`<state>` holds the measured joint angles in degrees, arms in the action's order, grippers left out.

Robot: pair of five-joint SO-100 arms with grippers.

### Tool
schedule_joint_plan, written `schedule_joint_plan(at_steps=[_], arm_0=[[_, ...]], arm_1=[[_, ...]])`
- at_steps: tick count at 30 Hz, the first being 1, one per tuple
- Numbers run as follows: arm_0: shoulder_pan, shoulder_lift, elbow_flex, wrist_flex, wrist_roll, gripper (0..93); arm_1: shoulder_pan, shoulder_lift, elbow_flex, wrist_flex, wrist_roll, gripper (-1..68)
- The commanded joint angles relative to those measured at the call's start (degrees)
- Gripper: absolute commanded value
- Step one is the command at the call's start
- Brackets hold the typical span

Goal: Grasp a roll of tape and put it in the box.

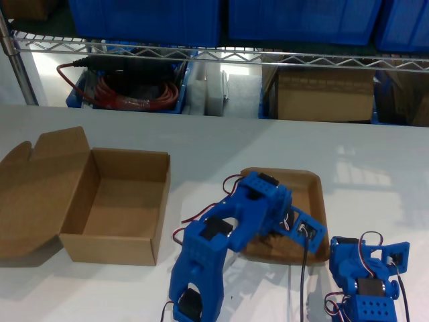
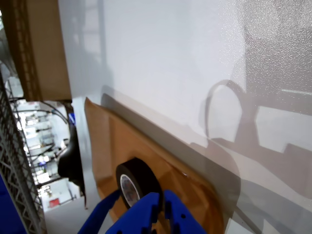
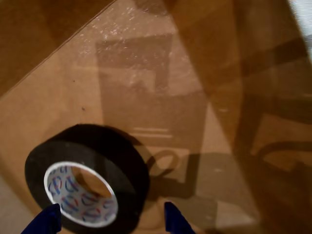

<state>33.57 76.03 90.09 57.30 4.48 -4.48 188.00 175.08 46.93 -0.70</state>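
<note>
The roll of tape (image 3: 87,187), a black ring with a pale printed core, sits in a shallow brown tray (image 1: 316,194). In the first wrist view the roll of tape (image 2: 139,178) seems to stand on edge. My second gripper (image 3: 112,219) is open, a blue fingertip on either side of the roll. In the exterior view that gripper (image 1: 305,231) hangs over the tray's near right part and hides the roll. The box (image 1: 110,248) stands open at the exterior view's left, lid flap (image 1: 40,191) laid back. My first gripper (image 2: 158,208) looks shut, folded low (image 1: 395,255) at the exterior view's lower right.
Behind the white table runs a wire shelf (image 1: 221,55) with blue bins, red cables (image 1: 134,94) and a plain brown carton (image 1: 325,94). A strip of bare table lies between the box and the tray. Servo wires trail from both arms near the exterior view's bottom edge.
</note>
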Motion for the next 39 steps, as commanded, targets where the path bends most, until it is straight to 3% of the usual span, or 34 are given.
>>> schedule_joint_plan(at_steps=[1,8,11,12,27,32,39], arm_0=[[-0.2,-1.7,-4.7,0.4,-0.8,28.7],[-0.6,-5.9,-6.6,1.0,-3.3,25.0],[-0.4,-7.6,-8.1,1.0,-4.4,1.8],[-0.2,-8.1,-9.1,1.8,-4.0,-0.1],[-0.2,-7.4,-11.4,3.3,-2.2,-0.2],[-7.3,2.1,-10.4,3.3,-0.6,-0.1],[-27.0,19.3,-7.3,1.7,0.0,-0.1]], arm_1=[[-0.2,0.4,0.8,-0.3,0.2,0.3],[-0.2,0.4,0.8,-0.3,0.2,0.3],[-0.2,0.4,0.8,-0.3,0.2,0.3],[-0.2,0.4,0.8,-0.3,0.2,0.3],[-0.2,0.4,0.8,-0.3,0.2,0.3],[-0.2,0.4,0.8,-0.3,0.2,0.3],[-0.2,0.4,0.8,-0.3,0.2,0.3]])
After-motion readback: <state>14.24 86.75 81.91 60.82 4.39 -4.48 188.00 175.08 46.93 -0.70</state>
